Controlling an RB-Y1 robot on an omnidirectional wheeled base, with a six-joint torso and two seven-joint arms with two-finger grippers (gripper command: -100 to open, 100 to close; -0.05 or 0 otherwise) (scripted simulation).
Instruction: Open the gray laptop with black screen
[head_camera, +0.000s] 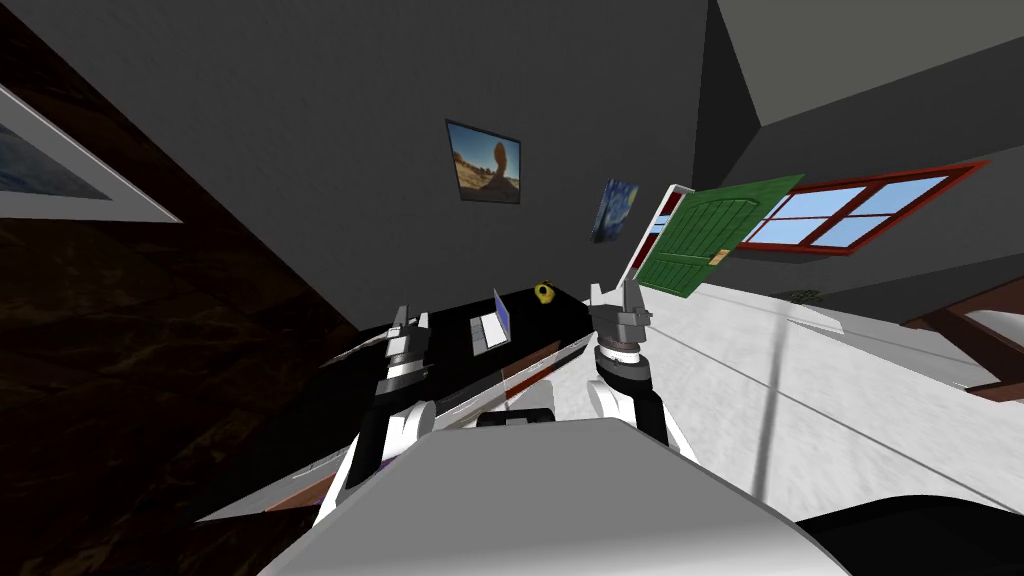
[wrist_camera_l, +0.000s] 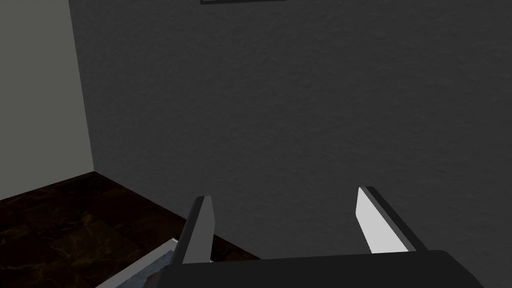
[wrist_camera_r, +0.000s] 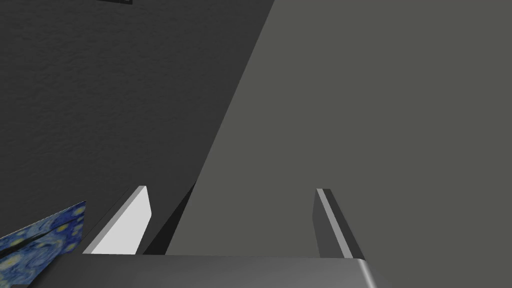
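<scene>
Tgt: laptop (head_camera: 490, 324) far-centre on dark table (head_camera: 455, 338), lid looks part-raised. L gripper (head_camera: 410, 320), R gripper (head_camera: 616, 298) aloft, fingers spread, empty. Rec: close in, lower one arm, lift lid's free edge slowly.

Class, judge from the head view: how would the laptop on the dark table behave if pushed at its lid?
The laptop looks thin with a flat base, so it would probably slide on the dark table rather than tip. Its upright lid seems a stiff panel, likely swinging at the hinge.
</scene>
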